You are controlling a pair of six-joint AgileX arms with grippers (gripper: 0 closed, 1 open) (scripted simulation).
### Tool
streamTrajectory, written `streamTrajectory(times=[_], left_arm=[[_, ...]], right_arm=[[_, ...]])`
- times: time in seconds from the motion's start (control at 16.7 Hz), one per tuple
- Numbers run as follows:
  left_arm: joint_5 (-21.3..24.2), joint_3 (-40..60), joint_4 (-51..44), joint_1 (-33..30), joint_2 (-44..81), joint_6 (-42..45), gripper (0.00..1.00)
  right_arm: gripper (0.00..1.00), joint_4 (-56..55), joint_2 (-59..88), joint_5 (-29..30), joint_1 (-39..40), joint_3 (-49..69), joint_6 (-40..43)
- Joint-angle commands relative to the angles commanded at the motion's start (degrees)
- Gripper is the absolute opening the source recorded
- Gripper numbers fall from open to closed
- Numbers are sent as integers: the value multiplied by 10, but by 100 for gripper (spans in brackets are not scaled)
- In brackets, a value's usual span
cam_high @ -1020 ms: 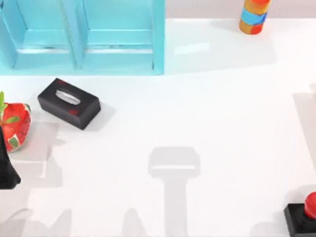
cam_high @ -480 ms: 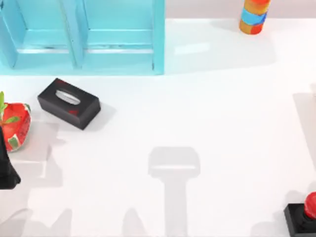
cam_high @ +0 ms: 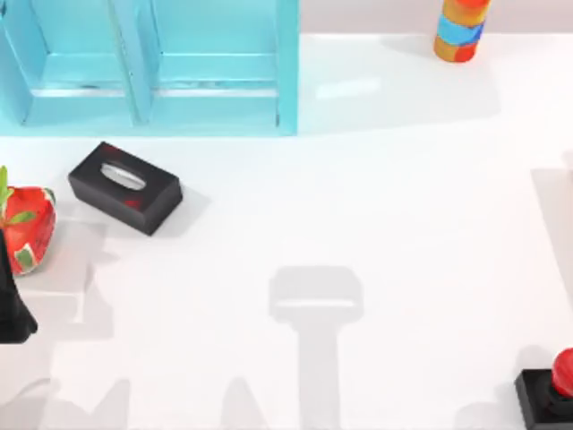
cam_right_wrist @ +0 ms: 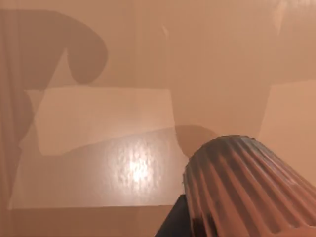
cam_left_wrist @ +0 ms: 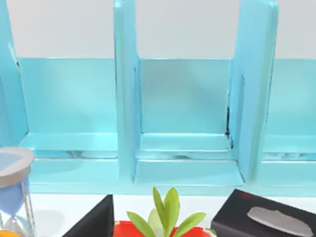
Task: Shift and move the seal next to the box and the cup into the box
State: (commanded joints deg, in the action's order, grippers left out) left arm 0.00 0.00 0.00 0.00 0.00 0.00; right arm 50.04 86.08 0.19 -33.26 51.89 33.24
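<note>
The seal (cam_high: 553,392), a black block with a red knob, stands at the table's front right corner, partly cut off by the edge of the top view. The box (cam_high: 152,67) is a light-blue open case with upright dividers at the back left; the left wrist view faces its compartments (cam_left_wrist: 185,98). The cup (cam_right_wrist: 247,190), brown and ribbed, looms very close in the right wrist view over a tan surface; I cannot tell whether it is gripped. My left arm (cam_high: 11,309) stays at the table's left edge.
A black tissue box (cam_high: 125,188) lies in front of the blue box. A red strawberry-like pot with green leaves (cam_high: 27,228) sits at the left edge. An orange-and-blue striped cylinder (cam_high: 461,31) stands at the back right. An hourglass (cam_left_wrist: 14,197) stands near the pot.
</note>
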Motion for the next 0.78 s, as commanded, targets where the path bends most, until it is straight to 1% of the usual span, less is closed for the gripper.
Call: streamTrajectory(times=[0.24, 0.78], left_arm=[[0, 0, 0, 0, 0, 0, 100], [0, 0, 0, 0, 0, 0, 100]], right_arm=[[0, -3, 2, 0, 0, -3, 0], [68, -3, 2, 0, 0, -3, 0]])
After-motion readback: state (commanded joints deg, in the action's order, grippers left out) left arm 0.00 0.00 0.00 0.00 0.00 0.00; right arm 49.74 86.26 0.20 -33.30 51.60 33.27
